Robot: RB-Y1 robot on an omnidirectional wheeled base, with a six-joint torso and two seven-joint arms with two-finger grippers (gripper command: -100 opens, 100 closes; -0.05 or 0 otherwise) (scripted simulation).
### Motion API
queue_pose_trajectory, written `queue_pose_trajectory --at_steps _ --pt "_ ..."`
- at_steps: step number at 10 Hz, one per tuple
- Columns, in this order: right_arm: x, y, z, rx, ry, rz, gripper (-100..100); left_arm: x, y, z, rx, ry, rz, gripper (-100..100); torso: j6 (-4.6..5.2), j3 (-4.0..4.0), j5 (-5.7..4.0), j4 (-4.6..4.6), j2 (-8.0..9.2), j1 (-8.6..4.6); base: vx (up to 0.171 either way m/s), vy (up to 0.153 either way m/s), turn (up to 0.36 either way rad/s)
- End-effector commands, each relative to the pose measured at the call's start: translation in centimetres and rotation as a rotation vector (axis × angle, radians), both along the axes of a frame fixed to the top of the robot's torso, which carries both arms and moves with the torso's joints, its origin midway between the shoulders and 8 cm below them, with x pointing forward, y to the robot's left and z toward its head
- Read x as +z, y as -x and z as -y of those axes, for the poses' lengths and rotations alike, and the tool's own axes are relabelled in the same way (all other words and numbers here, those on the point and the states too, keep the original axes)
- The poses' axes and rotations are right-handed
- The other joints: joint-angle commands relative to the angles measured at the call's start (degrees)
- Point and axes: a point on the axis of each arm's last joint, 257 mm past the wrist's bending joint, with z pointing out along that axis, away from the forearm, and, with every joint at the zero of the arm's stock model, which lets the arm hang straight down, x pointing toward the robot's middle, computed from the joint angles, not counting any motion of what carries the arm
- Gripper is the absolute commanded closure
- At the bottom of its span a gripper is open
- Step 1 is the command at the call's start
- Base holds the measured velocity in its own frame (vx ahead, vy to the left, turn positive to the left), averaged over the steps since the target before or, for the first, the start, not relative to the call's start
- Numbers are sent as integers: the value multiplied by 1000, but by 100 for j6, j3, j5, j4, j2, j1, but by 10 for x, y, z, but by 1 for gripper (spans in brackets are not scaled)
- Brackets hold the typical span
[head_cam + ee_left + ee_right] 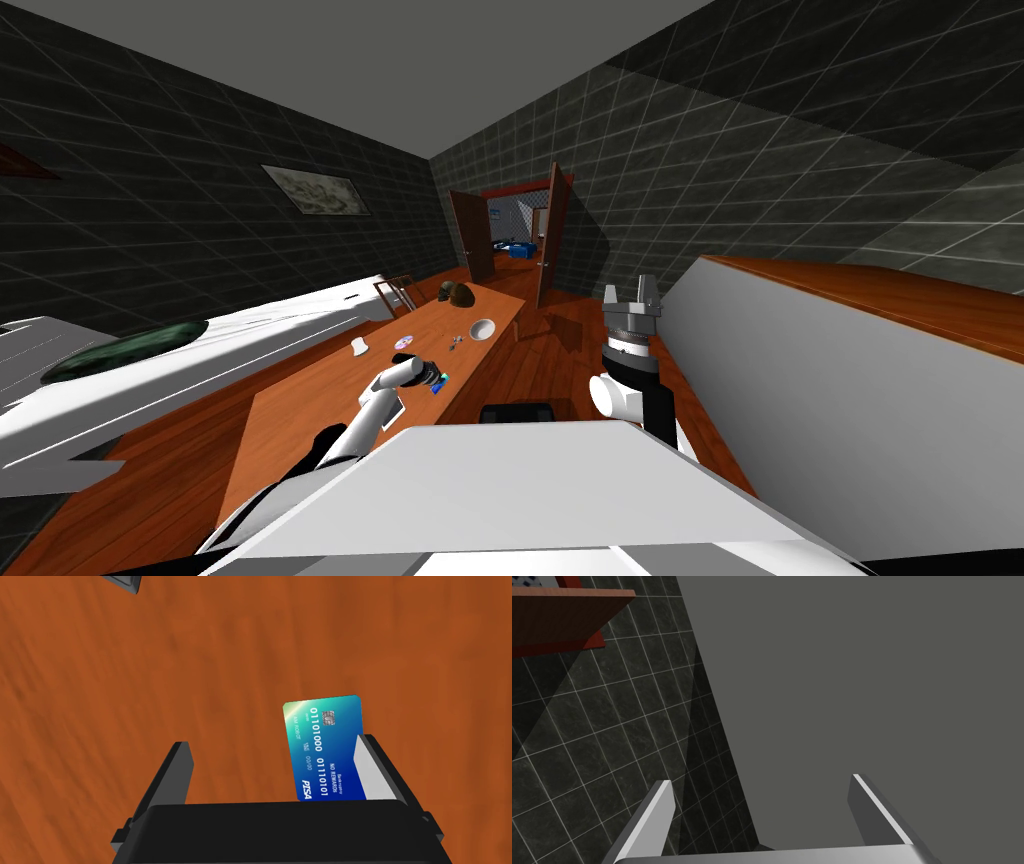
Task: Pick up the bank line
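Note:
The bank card [325,751] is blue and green with white numbers and lies on the brown wooden table [150,676]. My left gripper [275,743] points down at it, open. The card sits between the fingers, close against one finger [375,771], while the other finger [175,771] stands well apart from it. From the head view, the left gripper [430,378] hangs over the table's near right part, with the card [438,386] just under it. My right gripper [632,295] is raised beside the table, open and holding nothing.
Farther along the table [300,430] lie a white bowl [483,328], a disc [403,342], a small white item [359,347] and a dark rounded object [457,294]. A white cabinet with a wooden top [850,400] runs on the right. An open door [548,235] is ahead.

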Motion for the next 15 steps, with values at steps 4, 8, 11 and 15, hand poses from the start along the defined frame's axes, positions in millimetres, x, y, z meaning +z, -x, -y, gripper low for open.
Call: queue_pose_trajectory --at_steps 4,8,11,15 --pt "0 0 0 0 0 0 0 -13 31 -3 85 87 -142 -100 0 -1 0 0 -2 2 50 -24 -34" --pt "0 0 0 0 0 0 0 -15 47 -3 134 135 -215 -100 -1 1 1 0 2 4 38 -19 -22" --pt "0 0 0 0 0 0 0 -15 49 -3 138 139 -222 0 -2 5 2 2 10 8 15 -6 -7" --pt "0 0 0 0 0 0 0 -30 44 19 185 145 -220 -100 0 19 10 7 34 43 -44 76 -119"
